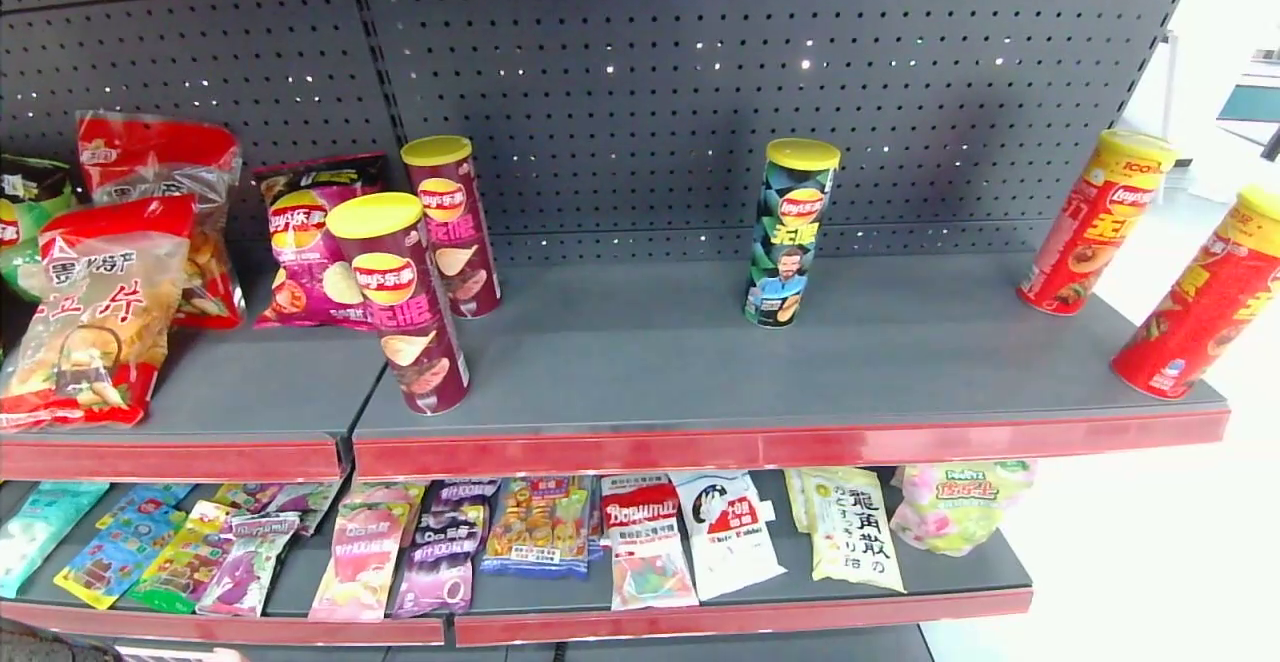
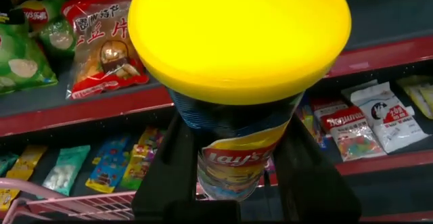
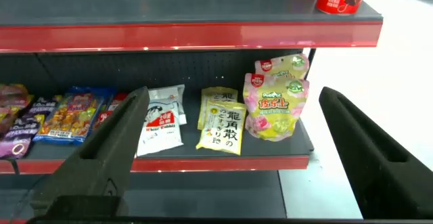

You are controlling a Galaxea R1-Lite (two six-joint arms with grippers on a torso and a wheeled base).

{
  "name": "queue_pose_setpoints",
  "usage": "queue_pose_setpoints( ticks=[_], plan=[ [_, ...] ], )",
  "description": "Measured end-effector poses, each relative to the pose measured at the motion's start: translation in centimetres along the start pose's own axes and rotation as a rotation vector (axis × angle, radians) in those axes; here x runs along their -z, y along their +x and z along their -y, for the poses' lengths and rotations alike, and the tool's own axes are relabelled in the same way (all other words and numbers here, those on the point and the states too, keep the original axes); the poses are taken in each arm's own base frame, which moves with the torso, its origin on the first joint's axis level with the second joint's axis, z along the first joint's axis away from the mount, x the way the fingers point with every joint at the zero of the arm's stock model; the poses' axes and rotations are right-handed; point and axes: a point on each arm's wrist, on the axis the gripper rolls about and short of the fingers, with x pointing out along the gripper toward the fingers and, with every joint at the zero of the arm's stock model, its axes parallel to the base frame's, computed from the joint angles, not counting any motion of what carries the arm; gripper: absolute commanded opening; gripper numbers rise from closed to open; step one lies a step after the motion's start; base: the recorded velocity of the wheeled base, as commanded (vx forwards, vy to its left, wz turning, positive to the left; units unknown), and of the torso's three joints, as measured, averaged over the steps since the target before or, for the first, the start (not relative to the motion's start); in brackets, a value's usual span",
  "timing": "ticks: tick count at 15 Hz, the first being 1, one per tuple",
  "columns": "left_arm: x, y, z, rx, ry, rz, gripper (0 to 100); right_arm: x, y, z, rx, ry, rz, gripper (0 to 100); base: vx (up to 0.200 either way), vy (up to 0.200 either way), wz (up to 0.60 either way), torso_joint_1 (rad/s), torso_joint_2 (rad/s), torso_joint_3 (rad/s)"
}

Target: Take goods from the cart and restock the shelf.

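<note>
The left end effector (image 2: 240,166) clamps a blue chips can (image 2: 237,38) (yellow lid) between its fingers, out in front of the shelf (image 2: 379,53). The right end effector (image 3: 233,94) gapes open, empty, facing the lower tier (image 3: 223,163).

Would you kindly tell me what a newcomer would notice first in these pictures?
First, the yellow-lidded can gripped in the left hand, close before its wrist camera. Next, standing on the upper shelf: two maroon cans toward its left, a dark can mid-shelf, and two red cans at its right end.
</note>
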Motion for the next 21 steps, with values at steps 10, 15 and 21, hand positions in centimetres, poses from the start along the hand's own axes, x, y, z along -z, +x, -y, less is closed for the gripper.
queue_pose_setpoints(
  ticks=[10, 15, 21],
  plan=[
    [0.3, -0.7, 0.1, 0.025, 0.003, 0.028, 0, 0.0, 0.0, 0.0, -0.005, -0.002, 0.0, 100, 0.02, 0.0, 0.0, -0.001, 0.0, 0.0],
    [-0.1, -2.3, 0.0, 0.206, -0.073, 0.058, 0, 0.0, 0.0, 0.0, 0.008, -0.003, 0.0, 100, 0.0, 0.0, 0.0, 0.0, 0.0, 0.0],
    [0.7, -1.9, 0.3, 0.288, -0.098, 0.044, 0, 0.0, 0.0, 0.0, 0.019, -0.028, 0.002, 100, 0.0, 0.0, 0.0, 0.0, 0.0, 0.0]
  ],
)
